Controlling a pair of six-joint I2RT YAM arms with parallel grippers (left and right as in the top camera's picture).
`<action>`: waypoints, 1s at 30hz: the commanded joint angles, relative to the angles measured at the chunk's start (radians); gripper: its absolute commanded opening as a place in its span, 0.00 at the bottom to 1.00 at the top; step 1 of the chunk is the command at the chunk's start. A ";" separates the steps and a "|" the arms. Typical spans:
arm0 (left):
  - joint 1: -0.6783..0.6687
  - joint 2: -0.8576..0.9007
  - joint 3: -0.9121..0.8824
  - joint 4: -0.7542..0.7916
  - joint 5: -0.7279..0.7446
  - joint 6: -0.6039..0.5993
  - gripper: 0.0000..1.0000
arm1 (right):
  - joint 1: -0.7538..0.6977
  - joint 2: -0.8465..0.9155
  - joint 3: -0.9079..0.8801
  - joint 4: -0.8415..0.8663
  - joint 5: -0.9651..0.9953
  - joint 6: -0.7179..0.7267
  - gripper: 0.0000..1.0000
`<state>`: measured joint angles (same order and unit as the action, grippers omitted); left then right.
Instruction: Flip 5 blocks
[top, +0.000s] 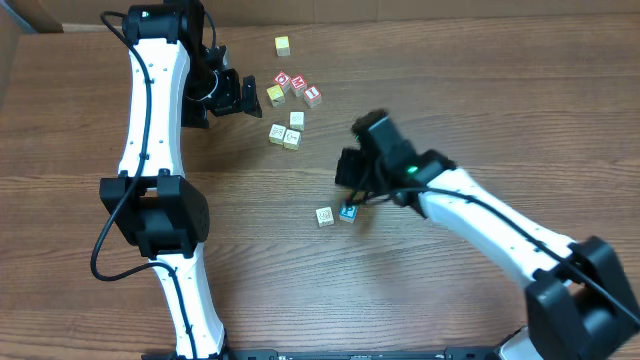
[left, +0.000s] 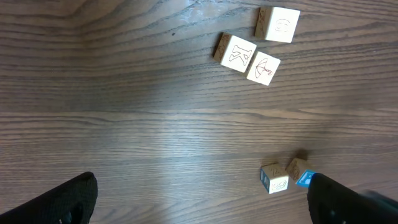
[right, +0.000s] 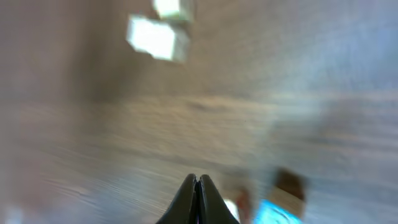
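I have the right gripper (right: 197, 182) pinched shut on nothing, well above the table near the blue-faced block (top: 348, 212), probably so the tips can nudge it over. Its cream neighbour (top: 325, 216) sits just left of it, lower centre of the overhead view. The left gripper (top: 235, 93) hangs wide open at upper left, near three more line-marked blocks (top: 291, 139), pale cubes clustered at upper centre.

On the table (top: 450, 80), 3 blocks (top: 292, 139) cluster together: 2 touching side by side, 1 just behind them. Farther back lie 4 other cubes (top: 298, 84) in a loose group, with a lone cube (top: 283, 45) behind those. Nearer the front and to the right, well apart from the rest, 2 more blocks (top: 325, 215) sit side by side.
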<state>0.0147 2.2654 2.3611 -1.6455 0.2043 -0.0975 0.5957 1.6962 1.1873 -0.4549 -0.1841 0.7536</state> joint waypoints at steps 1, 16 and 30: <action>0.005 0.007 0.015 0.001 -0.005 -0.007 1.00 | -0.059 -0.039 0.034 0.097 -0.169 0.173 0.04; 0.005 0.007 0.015 0.001 -0.005 -0.007 1.00 | -0.165 -0.039 0.031 0.309 -0.464 0.357 0.04; 0.005 0.007 0.015 0.002 -0.005 -0.007 1.00 | -0.165 -0.039 0.031 0.212 -0.439 0.312 0.22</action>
<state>0.0147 2.2654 2.3611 -1.6455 0.2043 -0.0975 0.4309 1.6855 1.2011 -0.2462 -0.6239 1.0779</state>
